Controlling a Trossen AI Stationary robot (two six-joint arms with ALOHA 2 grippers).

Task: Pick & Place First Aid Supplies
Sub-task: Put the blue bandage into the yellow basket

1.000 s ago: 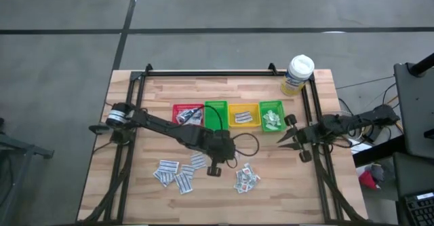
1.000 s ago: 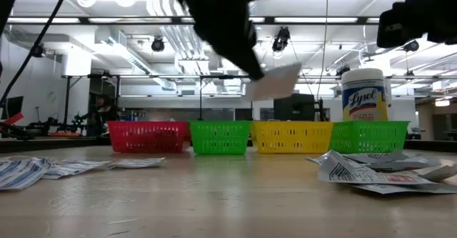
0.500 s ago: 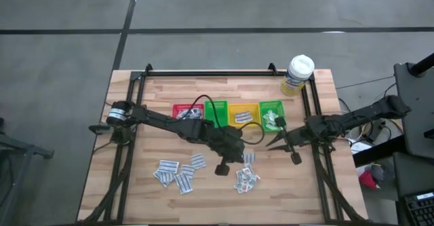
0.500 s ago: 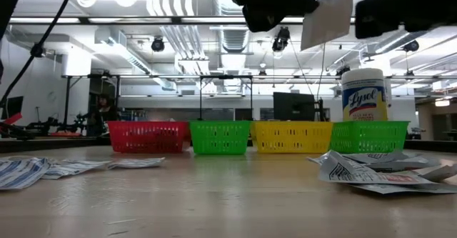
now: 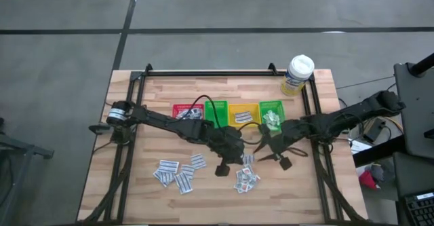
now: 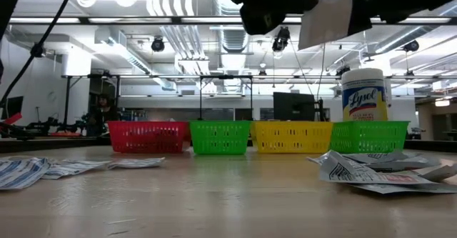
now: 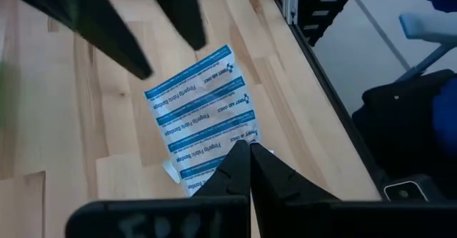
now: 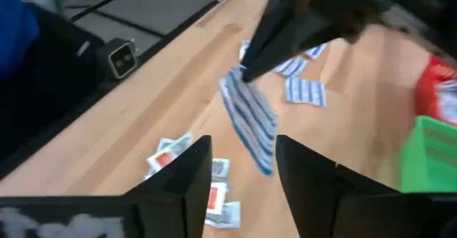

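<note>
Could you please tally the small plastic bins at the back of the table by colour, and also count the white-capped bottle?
Red bin: 1
Green bins: 2
Yellow bin: 1
White-capped bottle: 1
Total: 5

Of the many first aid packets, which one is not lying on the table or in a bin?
The blue-striped packet pinched in the left gripper: it alone hangs in the air, with the open right gripper close before it.
</note>
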